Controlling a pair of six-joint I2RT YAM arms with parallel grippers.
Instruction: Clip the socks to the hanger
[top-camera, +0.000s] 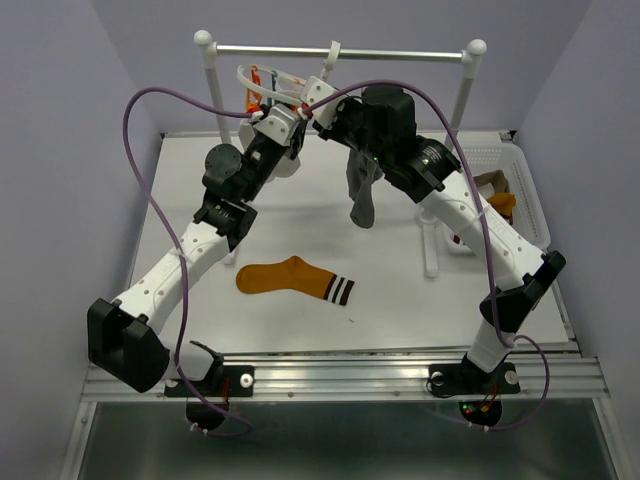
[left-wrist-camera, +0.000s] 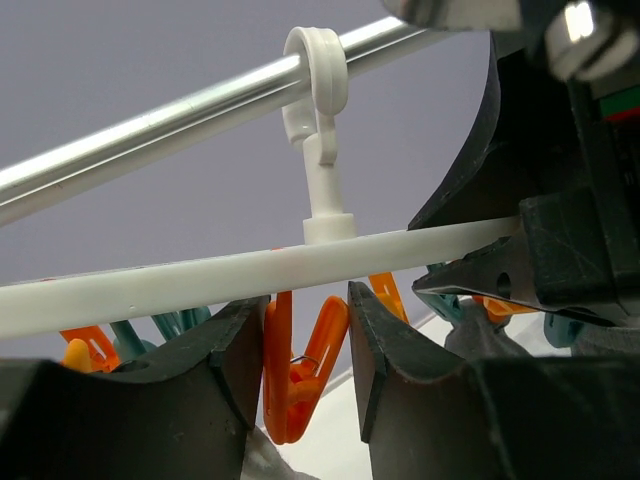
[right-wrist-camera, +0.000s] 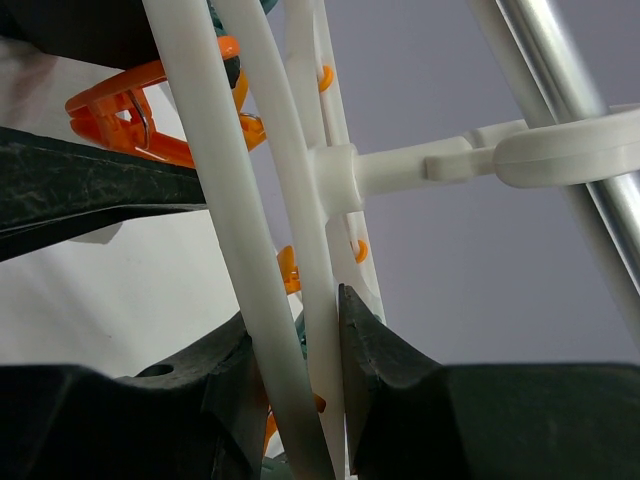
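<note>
The white hanger (top-camera: 272, 84) hangs by its hook (left-wrist-camera: 315, 70) from the metal rail. My left gripper (top-camera: 296, 122) reaches up under the hanger's ring (left-wrist-camera: 150, 285). Its fingers (left-wrist-camera: 305, 300) press on both handles of an orange clip (left-wrist-camera: 295, 380), whose handles still stand spread. My right gripper (top-camera: 335, 113) is shut on the hanger's two white rings (right-wrist-camera: 190, 150), which run between its fingers (right-wrist-camera: 295, 310). A grey sock (top-camera: 362, 195) hangs from the hanger below the right gripper. A mustard sock with brown stripes (top-camera: 295, 280) lies flat on the table.
The rail stand (top-camera: 340, 50) with ball-topped posts spans the back of the table. A white perforated basket (top-camera: 520, 175) at the right holds more socks (top-camera: 503, 203). A purple cable (top-camera: 150, 110) loops over the left arm. Teal and orange clips (left-wrist-camera: 180, 325) dangle along the ring.
</note>
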